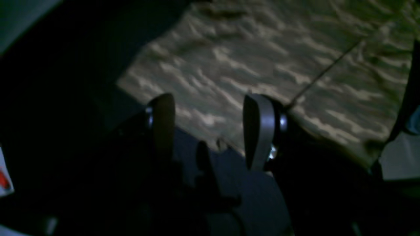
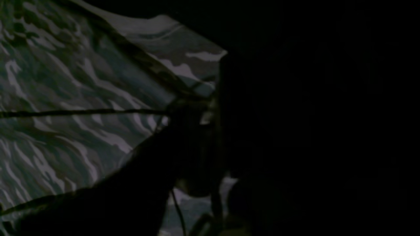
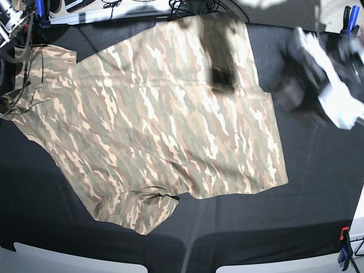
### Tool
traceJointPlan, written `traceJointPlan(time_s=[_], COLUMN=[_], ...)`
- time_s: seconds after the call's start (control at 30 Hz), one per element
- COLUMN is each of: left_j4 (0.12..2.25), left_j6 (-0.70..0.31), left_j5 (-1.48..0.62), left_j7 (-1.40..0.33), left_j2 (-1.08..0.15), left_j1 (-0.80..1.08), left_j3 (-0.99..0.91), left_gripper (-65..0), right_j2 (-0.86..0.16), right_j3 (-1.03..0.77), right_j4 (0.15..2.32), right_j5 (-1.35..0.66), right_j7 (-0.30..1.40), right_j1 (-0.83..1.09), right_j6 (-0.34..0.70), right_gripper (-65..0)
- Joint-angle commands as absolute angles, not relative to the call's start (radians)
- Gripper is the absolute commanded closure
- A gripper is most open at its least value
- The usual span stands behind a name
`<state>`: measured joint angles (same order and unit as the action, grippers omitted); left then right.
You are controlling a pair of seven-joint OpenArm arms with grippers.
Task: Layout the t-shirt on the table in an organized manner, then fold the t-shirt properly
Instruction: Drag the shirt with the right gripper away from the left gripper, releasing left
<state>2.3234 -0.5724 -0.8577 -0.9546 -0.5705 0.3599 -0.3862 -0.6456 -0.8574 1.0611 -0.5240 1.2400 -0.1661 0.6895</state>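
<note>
The camouflage t-shirt (image 3: 165,119) lies spread across the black table (image 3: 307,187), one sleeve at the far left and another folded near the front edge. In the left wrist view my left gripper (image 1: 210,98) is open, nothing between its fingers (image 1: 259,127), and it hovers over the t-shirt's (image 1: 249,59) edge where cloth meets table. That arm (image 3: 324,79) appears blurred at the right of the base view. The right wrist view is very dark. It shows the t-shirt (image 2: 65,82) with a hemmed edge, and the right gripper is only a black silhouette.
Red and blue clamps (image 3: 344,250) sit on the table's rim at the front right and the back corners. Cables (image 3: 17,34) hang at the back left. A dark blurred patch (image 3: 223,54) lies over the shirt's far part.
</note>
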Motion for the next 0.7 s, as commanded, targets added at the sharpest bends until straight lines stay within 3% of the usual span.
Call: traceJointPlan(time_s=[0.0, 0.5, 0.67], left_j4=[2.321, 1.87, 1.798], left_j6=[-0.567, -0.513, -0.513], left_j5=[-0.863, -0.985, -1.032], left_j7=[-0.914, -0.925, -0.954], left_j2=[-0.582, -0.565, -0.524], left_j1=[0.338, -0.076, -0.172], left_j3=[-0.392, -0.39, -0.382], left_gripper=[-30.0, -30.0, -30.0], right_j2=[-0.679, -0.679, -0.667], right_j3=[-0.857, -0.857, -0.857], right_j4=[1.077, 1.078, 1.078], right_j5=[-0.535, -0.546, -0.678], right_j7=[1.229, 1.211, 1.213], right_j1=[-0.183, -0.243, -0.287], right_j6=[0.698, 0.698, 0.698], right_gripper=[-20.2, -21.0, -21.0])
